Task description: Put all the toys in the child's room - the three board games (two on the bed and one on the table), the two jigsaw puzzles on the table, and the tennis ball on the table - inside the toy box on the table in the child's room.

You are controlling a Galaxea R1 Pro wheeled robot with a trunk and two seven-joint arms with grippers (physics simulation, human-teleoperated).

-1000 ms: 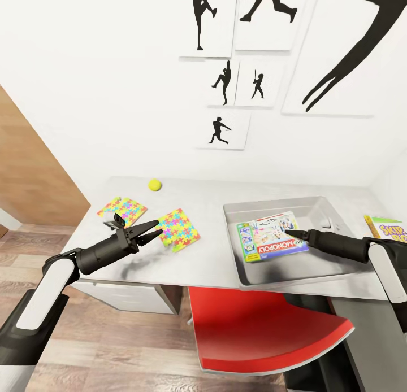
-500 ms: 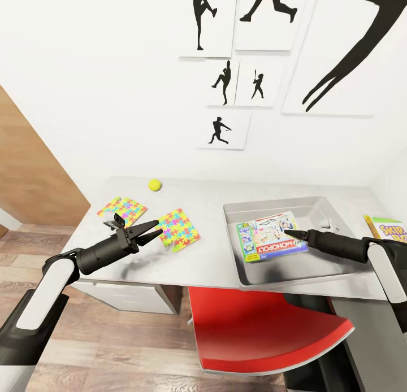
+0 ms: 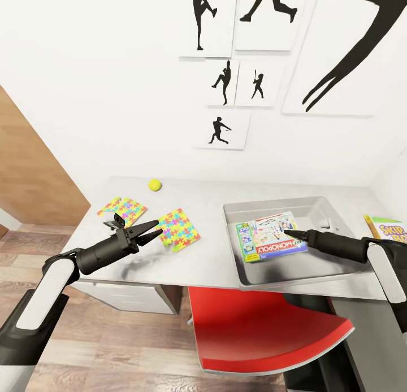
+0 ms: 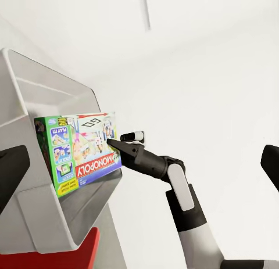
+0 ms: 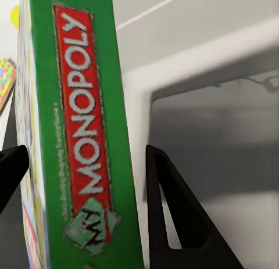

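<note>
My left pincer (image 3: 148,231) hovers over the table (image 3: 209,256) at 9 o'clock, fingers spread, holding nothing. Just past it at 10 o'clock lie two jigsaw puzzles (image 3: 178,229), flat and apart. My right pincer (image 3: 289,232) at 3 o'clock pinches the Monopoly box (image 3: 270,236) by its edge, inside the toy box (image 3: 282,275). Yellow game box (image 3: 386,228) sits far right. Tennis ball (image 3: 155,184) rests at 11 o'clock near the wall.

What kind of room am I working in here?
Most likely a child's bedroom or playroom: a desk holds bright jigsaw puzzles, a tennis ball and a toy box with a Monopoly game, under sports silhouette prints.
</note>
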